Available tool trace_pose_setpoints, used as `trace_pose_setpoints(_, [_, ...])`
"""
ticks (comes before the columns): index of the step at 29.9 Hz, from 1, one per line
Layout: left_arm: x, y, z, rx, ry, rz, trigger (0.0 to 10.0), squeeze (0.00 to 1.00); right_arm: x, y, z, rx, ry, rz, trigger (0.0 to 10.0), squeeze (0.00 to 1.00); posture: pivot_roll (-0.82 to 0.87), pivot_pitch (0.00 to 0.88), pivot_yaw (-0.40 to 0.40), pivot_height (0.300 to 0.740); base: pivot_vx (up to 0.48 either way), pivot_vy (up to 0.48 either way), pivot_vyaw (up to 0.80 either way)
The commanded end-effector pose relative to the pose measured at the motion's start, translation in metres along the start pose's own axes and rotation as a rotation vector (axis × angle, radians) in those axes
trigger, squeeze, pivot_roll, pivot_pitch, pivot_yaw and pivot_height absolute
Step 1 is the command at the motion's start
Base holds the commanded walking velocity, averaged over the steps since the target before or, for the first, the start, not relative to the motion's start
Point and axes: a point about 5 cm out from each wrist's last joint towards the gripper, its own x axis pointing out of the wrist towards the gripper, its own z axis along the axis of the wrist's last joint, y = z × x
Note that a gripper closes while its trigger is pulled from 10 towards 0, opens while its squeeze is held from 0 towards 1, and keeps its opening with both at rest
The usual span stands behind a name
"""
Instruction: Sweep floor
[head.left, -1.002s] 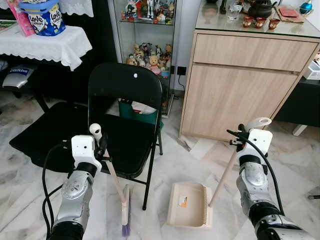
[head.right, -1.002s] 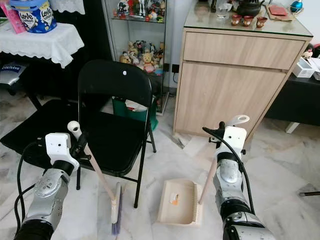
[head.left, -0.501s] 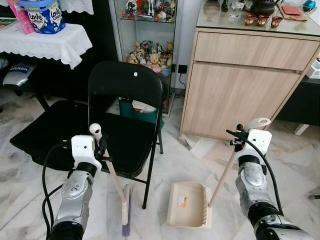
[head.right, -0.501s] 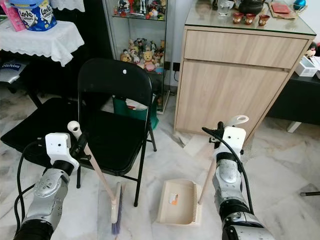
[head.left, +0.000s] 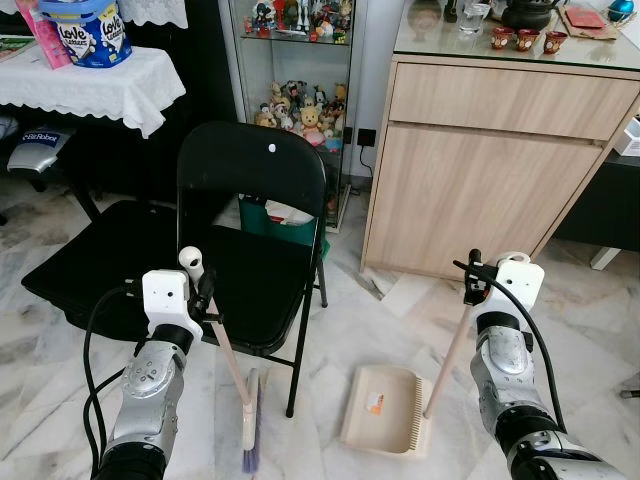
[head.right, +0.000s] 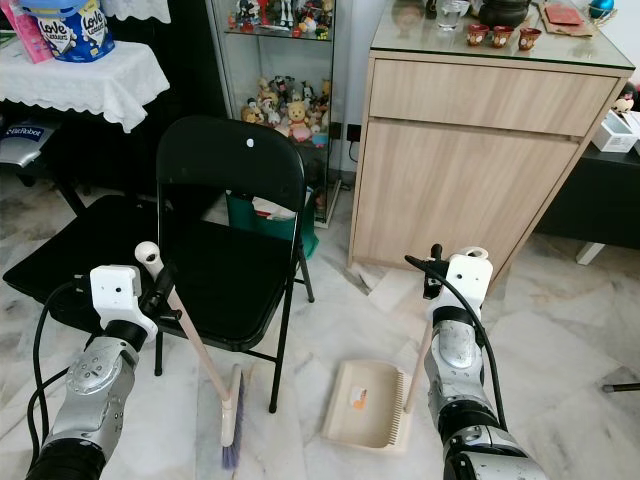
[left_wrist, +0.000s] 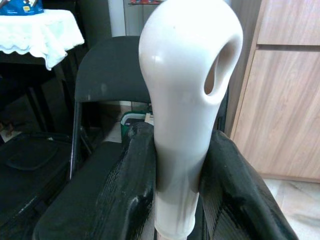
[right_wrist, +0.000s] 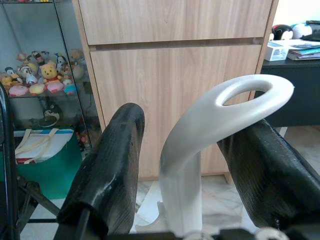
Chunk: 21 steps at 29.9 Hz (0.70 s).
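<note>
My left gripper (head.left: 204, 291) is shut on the white top of a broom handle (left_wrist: 186, 100), low on my left. The pale stick slants down to the broom head (head.left: 249, 423), which rests on the marble floor beside the chair's front leg. On my right, the right gripper (head.left: 478, 283) is open around the looped white top of the dustpan handle (right_wrist: 220, 120). That stick runs down to the beige dustpan (head.left: 383, 408), which lies flat on the floor between the two arms and bears a small orange mark.
A black folding chair (head.left: 250, 200) stands just ahead of the broom. Behind it is a glass cabinet of toys (head.left: 297, 100), and a wooden sideboard (head.left: 480, 170) stands to the right. A table with a white lace cloth (head.left: 95, 88) and a black mat (head.left: 85, 250) are on the left.
The right gripper has dropped a little and the dustpan handle stands more upright. The dustpan has turned and slid slightly right. The left arm and broom hold still.
</note>
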Motion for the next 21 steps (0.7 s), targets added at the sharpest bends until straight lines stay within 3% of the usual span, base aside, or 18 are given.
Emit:
trace_pose_setpoints(1, [0.002, 0.000, 0.008, 0.011, -0.035, -0.008, 10.0, 0.00, 0.001, -0.002, 0.003, -0.010, -0.018, -0.003, 10.0, 0.00, 0.04, 0.055, 0.004, 0.740, 0.000, 0.000, 0.00])
trace_pose_setpoints(2, [0.002, 0.000, 0.008, 0.011, -0.035, -0.009, 10.0, 0.00, 0.001, -0.003, 0.002, -0.008, -0.014, -0.002, 10.0, 0.00, 0.04, 0.055, 0.004, 0.740, 0.000, 0.000, 0.00])
trace_pose_setpoints(4, [0.002, -0.001, 0.008, 0.009, -0.034, -0.013, 10.0, 0.00, -0.001, -0.005, -0.002, -0.010, 0.005, -0.007, 10.0, 0.27, 0.04, 0.055, 0.005, 0.740, 0.000, 0.000, 0.00])
trace_pose_setpoints(5, [0.002, -0.001, 0.008, 0.008, -0.034, -0.014, 10.0, 0.00, -0.003, -0.006, -0.005, -0.012, 0.017, -0.010, 10.0, 0.35, 0.04, 0.055, 0.005, 0.740, 0.000, 0.000, 0.00])
trace_pose_setpoints(7, [0.002, -0.001, 0.008, 0.008, -0.033, -0.016, 10.0, 0.00, -0.005, -0.008, -0.010, -0.018, 0.041, -0.017, 10.0, 0.34, 0.04, 0.055, 0.005, 0.740, 0.000, 0.000, 0.00])
trace_pose_setpoints(8, [0.003, -0.001, 0.008, 0.008, -0.033, -0.017, 10.0, 0.00, -0.007, -0.008, -0.013, -0.017, 0.050, -0.016, 10.0, 0.22, 0.04, 0.053, 0.006, 0.740, 0.000, 0.000, 0.00])
trace_pose_setpoints(10, [0.003, -0.001, 0.008, 0.008, -0.034, -0.018, 10.0, 0.00, -0.009, -0.008, -0.015, -0.014, 0.057, -0.013, 10.0, 0.25, 0.04, 0.053, 0.007, 0.740, 0.000, 0.000, 0.00])
trace_pose_setpoints(12, [0.003, -0.001, 0.009, 0.010, -0.035, -0.021, 10.0, 0.00, -0.010, -0.008, -0.016, -0.011, 0.064, -0.013, 10.0, 0.18, 0.04, 0.052, 0.009, 0.740, 0.000, 0.000, 0.00])
trace_pose_setpoints(21, [0.004, -0.002, 0.010, 0.014, -0.038, -0.028, 10.0, 0.00, -0.009, -0.006, -0.017, 0.038, 0.076, 0.002, 10.0, 0.18, 0.04, 0.051, 0.009, 0.740, 0.000, 0.000, 0.00])
